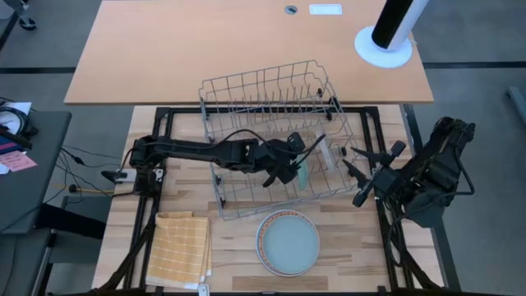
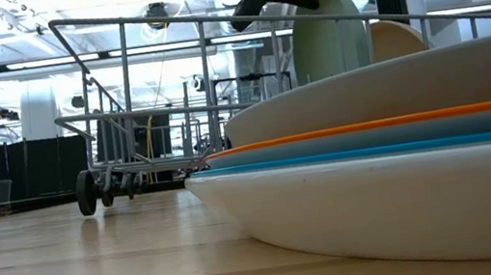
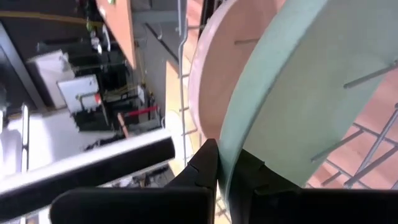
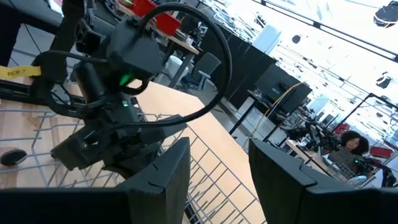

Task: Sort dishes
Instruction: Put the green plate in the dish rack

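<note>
Inside wire rack [image 1: 246, 90], left claw [image 3: 225, 169] clamping teal plate [image 3: 311, 106], right claw [image 4: 219, 163] apart.

Even, soft overhead light fills the high view; the surface [image 1: 246, 247] is evenly lit, with only faint shadows under the rack [image 1: 279, 140] and arms. The low view is strongly backlit: bright ceiling lights wash out the room behind, and the near stack of plates [image 2: 396, 164] looms large and slightly soft. In the left wrist view, the green plate [image 3: 311, 93] and the left hand [image 3: 221, 180] sit very close and blurred. The right wrist view shows glare from ceiling lights, with its own dark fingers [image 4: 161, 180] out of focus.
</note>
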Controlling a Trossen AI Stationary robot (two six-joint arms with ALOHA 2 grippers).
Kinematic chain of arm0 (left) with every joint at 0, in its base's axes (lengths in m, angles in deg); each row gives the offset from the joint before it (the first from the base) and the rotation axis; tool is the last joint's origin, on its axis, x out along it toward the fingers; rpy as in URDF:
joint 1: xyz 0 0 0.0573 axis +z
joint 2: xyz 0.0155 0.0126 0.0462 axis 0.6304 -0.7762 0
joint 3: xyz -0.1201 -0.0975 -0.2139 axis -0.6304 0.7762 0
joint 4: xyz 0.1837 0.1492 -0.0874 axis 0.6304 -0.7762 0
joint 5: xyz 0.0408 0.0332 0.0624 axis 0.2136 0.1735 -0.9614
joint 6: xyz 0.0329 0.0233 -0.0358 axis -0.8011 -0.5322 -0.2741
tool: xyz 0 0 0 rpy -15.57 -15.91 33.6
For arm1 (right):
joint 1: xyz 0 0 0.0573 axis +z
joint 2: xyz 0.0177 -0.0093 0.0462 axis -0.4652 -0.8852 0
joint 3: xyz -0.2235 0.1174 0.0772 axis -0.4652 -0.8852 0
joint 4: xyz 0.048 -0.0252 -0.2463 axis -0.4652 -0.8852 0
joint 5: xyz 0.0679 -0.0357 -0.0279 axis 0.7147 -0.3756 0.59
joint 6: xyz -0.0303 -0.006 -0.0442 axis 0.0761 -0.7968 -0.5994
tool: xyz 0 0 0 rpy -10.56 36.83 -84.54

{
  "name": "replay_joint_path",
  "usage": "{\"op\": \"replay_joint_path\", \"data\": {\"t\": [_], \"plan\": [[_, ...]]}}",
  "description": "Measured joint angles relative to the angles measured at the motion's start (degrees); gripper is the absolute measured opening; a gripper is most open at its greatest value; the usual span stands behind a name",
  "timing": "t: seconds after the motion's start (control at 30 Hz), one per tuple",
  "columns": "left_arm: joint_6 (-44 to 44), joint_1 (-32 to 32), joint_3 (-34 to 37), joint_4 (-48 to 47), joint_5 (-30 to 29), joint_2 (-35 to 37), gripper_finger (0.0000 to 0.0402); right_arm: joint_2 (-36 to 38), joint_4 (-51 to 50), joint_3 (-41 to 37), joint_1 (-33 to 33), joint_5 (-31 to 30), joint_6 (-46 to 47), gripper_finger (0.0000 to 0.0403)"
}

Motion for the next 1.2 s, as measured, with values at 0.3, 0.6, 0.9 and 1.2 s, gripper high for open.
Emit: {"op": "replay_joint_path", "data": {"t": [0.3, 0.6, 0.9, 1.2], "plan": [[1.48, 1.80, 0.24, -1.09, 1.60, 0.02, 0.0016, 0.00, 0.15, 0.00, 0.00, 0.02, 0.04, 0.0166], [2.26, 1.81, 0.33, -3.26, 5.13, 0.02, 0.0042, 0.00, 0.22, 0.00, 0.00, 0.02, 0.04, 0.0166], [1.63, 1.47, 0.35, -5.37, 4.19, 0.04, 0.0078, 0.00, 0.20, 0.00, 0.00, 0.13, 0.06, 0.0166], [6.83, 1.07, 0.35, -7.67, 4.10, 0.11, 0.0151, 0.00, 0.17, 0.00, 0.00, 0.19, 0.06, 0.0166]]}}
